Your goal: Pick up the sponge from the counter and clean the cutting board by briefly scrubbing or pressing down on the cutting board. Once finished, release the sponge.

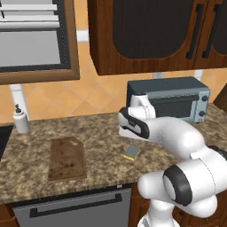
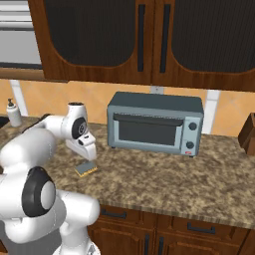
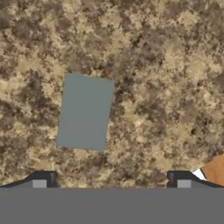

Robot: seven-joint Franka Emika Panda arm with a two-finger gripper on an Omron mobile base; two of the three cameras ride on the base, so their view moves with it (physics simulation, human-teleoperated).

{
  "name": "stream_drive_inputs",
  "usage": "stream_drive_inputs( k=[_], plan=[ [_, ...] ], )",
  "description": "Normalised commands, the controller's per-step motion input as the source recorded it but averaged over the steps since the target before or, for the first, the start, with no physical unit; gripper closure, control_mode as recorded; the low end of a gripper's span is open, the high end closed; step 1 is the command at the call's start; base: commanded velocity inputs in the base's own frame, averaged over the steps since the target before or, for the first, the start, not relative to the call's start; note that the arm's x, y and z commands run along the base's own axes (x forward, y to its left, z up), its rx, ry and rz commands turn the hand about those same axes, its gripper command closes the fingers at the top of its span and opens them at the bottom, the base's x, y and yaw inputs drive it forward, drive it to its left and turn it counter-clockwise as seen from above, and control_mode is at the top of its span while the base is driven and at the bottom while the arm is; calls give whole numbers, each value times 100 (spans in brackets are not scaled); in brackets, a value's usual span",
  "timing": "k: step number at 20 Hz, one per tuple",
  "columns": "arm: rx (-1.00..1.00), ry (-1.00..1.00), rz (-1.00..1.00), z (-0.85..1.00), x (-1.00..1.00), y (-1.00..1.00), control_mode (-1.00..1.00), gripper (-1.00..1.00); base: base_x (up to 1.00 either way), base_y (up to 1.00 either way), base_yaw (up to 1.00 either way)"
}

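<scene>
The sponge (image 1: pixel 131 153) is lying flat on the counter (image 1: pixel 102 166), grey-blue side up with its yellow base showing along the near edge, and it is sitting to the right of the cutting board (image 1: pixel 66 158), apart from it, with a stretch of bare speckled granite lying between the two. Relative to the sponge, the toaster oven (image 1: pixel 170 99) is standing farther back and to the right, against the tiled wall, and in the right base view the sponge (image 2: pixel 85 170) is resting in front of and to the left of that toaster oven (image 2: pixel 155 123). The gripper (image 3: pixel 111 179) is hovering directly above the sponge and pointing down at it, not touching it; in the hand view the sponge (image 3: pixel 85 111) is appearing as a slightly rotated grey-blue rectangle, lying above the two dark finger tips (image 3: pixel 43 178) and offset toward the left one. The fingers are standing wide apart with nothing between them. In the left base view the white hand (image 1: pixel 131 124) is hanging just above and behind the sponge. The cutting board is lying near the front edge of the counter, and a white soap dispenser (image 1: pixel 19 119) is standing behind it to the left, well apart from the sponge.
</scene>
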Motion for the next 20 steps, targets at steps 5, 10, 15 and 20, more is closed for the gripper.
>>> stream_drive_inputs(
  k=[5,10,15,20],
  plan=[
    [0,5,0,-39,5,0,-100,-100,0,0,0],
    [-2,12,0,-23,9,0,-100,-100,0,0,0],
    [-4,5,-1,-23,15,4,-100,-100,0,0,0],
    [0,0,-1,-3,19,2,-100,-100,0,0,0]
  ],
)
